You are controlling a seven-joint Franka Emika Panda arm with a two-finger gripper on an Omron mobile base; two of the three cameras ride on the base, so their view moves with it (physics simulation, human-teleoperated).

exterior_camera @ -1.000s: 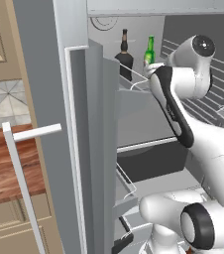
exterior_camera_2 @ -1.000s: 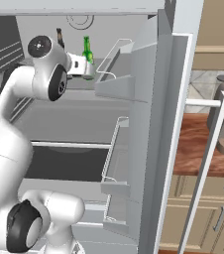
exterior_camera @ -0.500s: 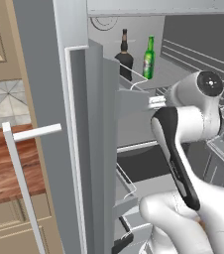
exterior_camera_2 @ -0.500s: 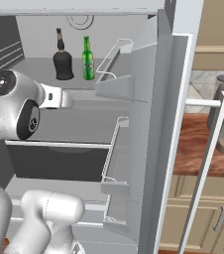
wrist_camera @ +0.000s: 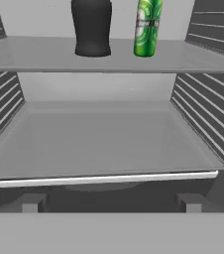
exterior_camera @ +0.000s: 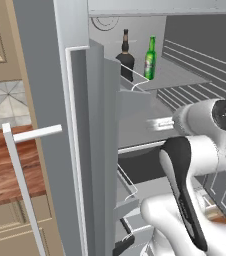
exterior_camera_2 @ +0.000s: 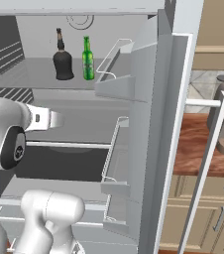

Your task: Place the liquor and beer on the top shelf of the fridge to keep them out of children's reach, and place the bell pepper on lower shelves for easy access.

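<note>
Already the squat black liquor bottle (wrist_camera: 91,27) and the slim green glass beer bottle (wrist_camera: 147,27) stand upright, near each other but apart, on the top grey shelf (wrist_camera: 44,59) of the open grey fridge (exterior_camera_2: 148,124), above and beyond the jaws, high up, away from children. The jaws are spread and hold nothing, facing the bare lower shelf (wrist_camera: 104,144), where the pepper likely belongs.

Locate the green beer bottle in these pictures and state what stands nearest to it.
The beer stands upright on the top shelf of the fridge, toward the front, just right of the liquor in both base views.
</note>
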